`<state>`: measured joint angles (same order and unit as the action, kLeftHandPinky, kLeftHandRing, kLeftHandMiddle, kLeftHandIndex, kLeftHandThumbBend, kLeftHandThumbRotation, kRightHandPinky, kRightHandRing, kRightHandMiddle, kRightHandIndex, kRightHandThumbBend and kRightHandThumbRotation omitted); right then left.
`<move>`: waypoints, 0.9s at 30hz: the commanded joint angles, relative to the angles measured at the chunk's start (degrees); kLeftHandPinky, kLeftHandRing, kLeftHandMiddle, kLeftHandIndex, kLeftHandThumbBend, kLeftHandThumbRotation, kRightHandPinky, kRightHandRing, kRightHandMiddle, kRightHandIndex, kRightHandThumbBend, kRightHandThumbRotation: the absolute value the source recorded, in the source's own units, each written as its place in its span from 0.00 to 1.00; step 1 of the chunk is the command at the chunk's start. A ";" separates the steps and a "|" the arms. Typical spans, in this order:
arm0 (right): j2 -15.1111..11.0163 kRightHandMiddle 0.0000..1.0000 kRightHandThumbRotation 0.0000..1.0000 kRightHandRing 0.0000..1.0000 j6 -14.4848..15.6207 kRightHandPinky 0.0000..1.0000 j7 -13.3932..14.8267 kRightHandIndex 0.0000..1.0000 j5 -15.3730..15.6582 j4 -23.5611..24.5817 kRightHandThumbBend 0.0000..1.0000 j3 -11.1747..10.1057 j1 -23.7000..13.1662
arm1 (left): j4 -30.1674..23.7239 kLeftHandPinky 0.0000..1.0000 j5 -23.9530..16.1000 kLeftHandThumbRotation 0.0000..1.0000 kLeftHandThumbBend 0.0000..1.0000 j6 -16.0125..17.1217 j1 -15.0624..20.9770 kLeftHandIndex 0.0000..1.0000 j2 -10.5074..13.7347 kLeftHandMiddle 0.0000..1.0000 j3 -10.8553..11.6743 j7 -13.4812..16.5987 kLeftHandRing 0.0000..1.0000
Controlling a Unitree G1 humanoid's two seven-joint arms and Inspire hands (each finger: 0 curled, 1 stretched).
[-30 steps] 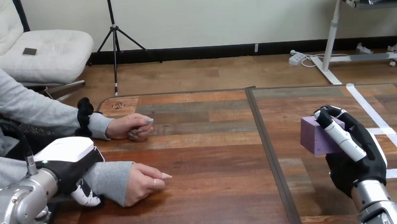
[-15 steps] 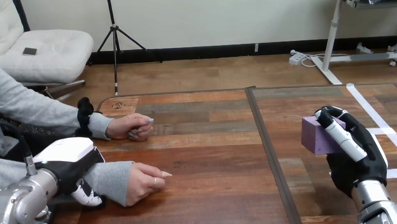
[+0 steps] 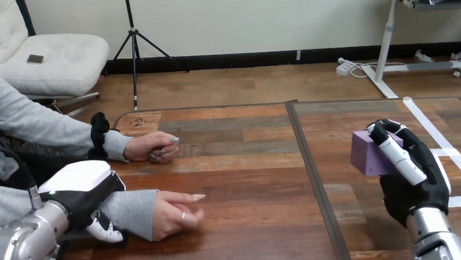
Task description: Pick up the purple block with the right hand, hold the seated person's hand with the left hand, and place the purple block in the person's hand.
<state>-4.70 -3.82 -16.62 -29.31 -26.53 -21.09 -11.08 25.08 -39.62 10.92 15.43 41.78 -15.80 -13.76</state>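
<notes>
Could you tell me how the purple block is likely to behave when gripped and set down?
The purple block is probably stiff: its edges look straight under the curled fingers of the right hand. It seems light, since that hand grips it from one side only. Its flat faces suggest it will sit still rather than roll.

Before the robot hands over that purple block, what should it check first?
1. Grip on the purple block: ok, fingers of the right hand curl round it.
2. Hold on the person's forearm: ok, fingers of the left hand curl under it.
3. The person's near hand open, palm up: not ok, fingers curled, palm hidden.
4. Bare table between block and that hand: ok.
5. The person's far hand out of the way: ok, resting farther back.
6. Block lifted off the table: cannot tell.
</notes>
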 commanded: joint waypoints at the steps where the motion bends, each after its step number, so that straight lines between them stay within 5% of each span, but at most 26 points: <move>1: 0.92 0.42 0.00 0.38 -1.12 0.34 0.03 0.42 0.21 3.56 0.85 0.60 -1.53 | -5.92 0.17 1.72 0.00 0.73 0.29 1.10 0.36 0.16 0.33 2.56 1.83 0.24; 27: 5.37 0.42 0.00 0.37 -2.97 0.31 2.95 0.42 3.78 5.81 0.87 3.67 -1.25 | -17.10 0.14 5.56 0.00 0.70 -1.15 -0.55 0.33 -0.18 0.30 7.86 1.77 0.22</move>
<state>-1.27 -4.48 -13.93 -26.38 -23.90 -18.99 -10.29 15.20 -36.57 9.22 10.08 41.71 -12.34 -13.86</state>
